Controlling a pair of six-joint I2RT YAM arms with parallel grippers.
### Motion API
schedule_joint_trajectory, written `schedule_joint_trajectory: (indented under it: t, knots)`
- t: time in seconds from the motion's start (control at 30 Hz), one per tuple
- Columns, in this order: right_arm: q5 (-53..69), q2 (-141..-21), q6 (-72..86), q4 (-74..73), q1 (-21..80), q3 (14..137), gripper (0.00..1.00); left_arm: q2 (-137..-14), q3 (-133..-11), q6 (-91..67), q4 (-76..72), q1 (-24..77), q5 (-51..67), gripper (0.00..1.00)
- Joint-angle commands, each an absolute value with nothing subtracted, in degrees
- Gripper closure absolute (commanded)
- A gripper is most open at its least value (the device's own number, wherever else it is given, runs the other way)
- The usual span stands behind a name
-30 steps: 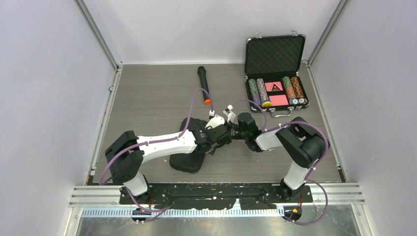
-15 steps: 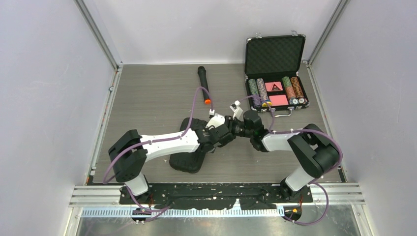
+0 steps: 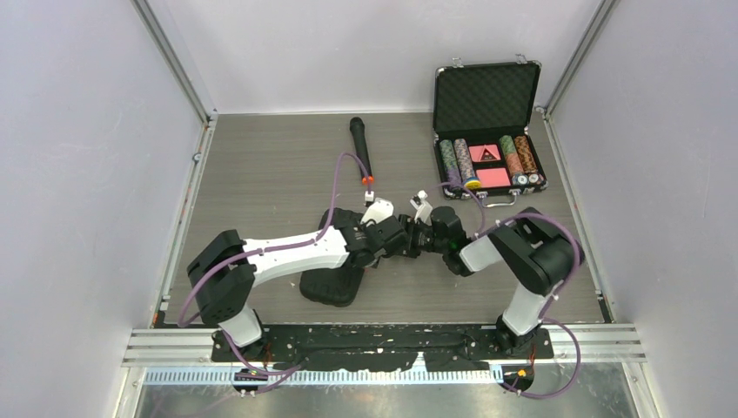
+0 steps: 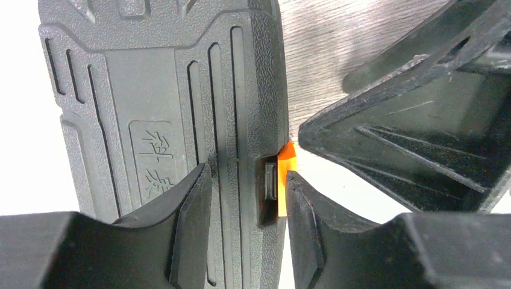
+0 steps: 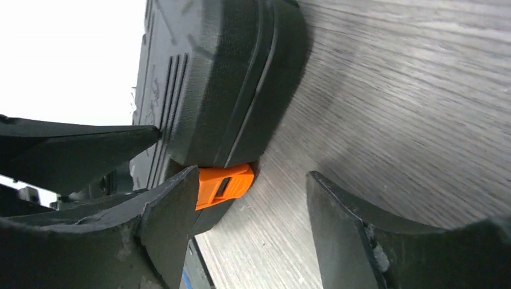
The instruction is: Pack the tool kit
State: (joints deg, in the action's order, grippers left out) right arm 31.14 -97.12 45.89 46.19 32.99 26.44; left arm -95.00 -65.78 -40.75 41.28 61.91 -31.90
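Note:
The tool kit [image 3: 331,286] is a flat black ribbed case, closed, lying near the table's middle, partly under my left arm. In the left wrist view its ribbed lid [image 4: 156,102] fills the left half. My left gripper [image 4: 247,174] straddles the case's edge, one finger on the lid and the other against the orange latch [image 4: 284,162]. From above, that left gripper [image 3: 407,237] meets my right gripper [image 3: 424,237] tip to tip. The right gripper [image 5: 252,176] stands open: its left finger is beside the orange latch [image 5: 226,185], its right finger over bare table.
A black microphone [image 3: 360,150] with an orange end lies behind the arms. An open metal-edged case of poker chips [image 3: 487,139] stands at the back right. Walls and rails close the table on three sides.
My right gripper went from shut to wide open beside the latch, and its arm shifted slightly. My left gripper narrowed onto the case's edge.

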Motion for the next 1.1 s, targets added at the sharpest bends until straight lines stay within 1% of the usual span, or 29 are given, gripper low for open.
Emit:
schedule_joint_trajectory:
  t: [0.0,0.17,0.23,0.3,0.47,0.57,0.73,0.87,0.97,1.07]
  knots:
    - [32.46,-104.83,53.40,64.23,33.02,25.44,0.28,-95.68,-62.46,-40.88,43.79,59.96,-31.61,0.60]
    - [32.71,-113.39,60.70,82.56,33.94,24.86,0.27,-95.85,-62.10,-40.78,43.14,59.49,-30.86,0.60]
    - [33.12,-117.13,66.00,89.10,34.14,24.90,0.27,-95.97,-62.07,-40.78,43.29,59.32,-30.76,0.59]
    - [33.54,-119.98,68.09,92.23,34.60,25.21,0.27,-95.98,-62.01,-40.85,43.25,59.27,-30.76,0.60]
    - [33.57,-120.49,69.72,92.44,36.55,25.06,0.30,-96.14,-62.10,-40.96,43.43,59.02,-30.59,0.60]
    - [31.27,-119.42,70.42,91.79,36.70,22.82,0.31,-96.36,-62.34,-40.87,43.50,58.91,-30.52,0.60]
    - [30.58,-117.24,69.91,86.31,36.65,20.90,0.33,-95.85,-62.28,-40.91,43.57,58.96,-30.42,0.60]
    - [33.73,-116.14,68.32,82.94,36.80,21.82,0.38,-94.26,-61.85,-40.74,42.69,58.92,-30.24,0.60]
    - [36.73,-116.35,67.78,82.49,36.79,22.30,0.38,-94.38,-62.04,-40.44,42.29,58.89,-29.87,0.59]
    - [38.52,-116.05,66.22,78.83,36.80,23.12,0.37,-93.86,-61.80,-40.09,41.77,58.81,-30.02,0.59]
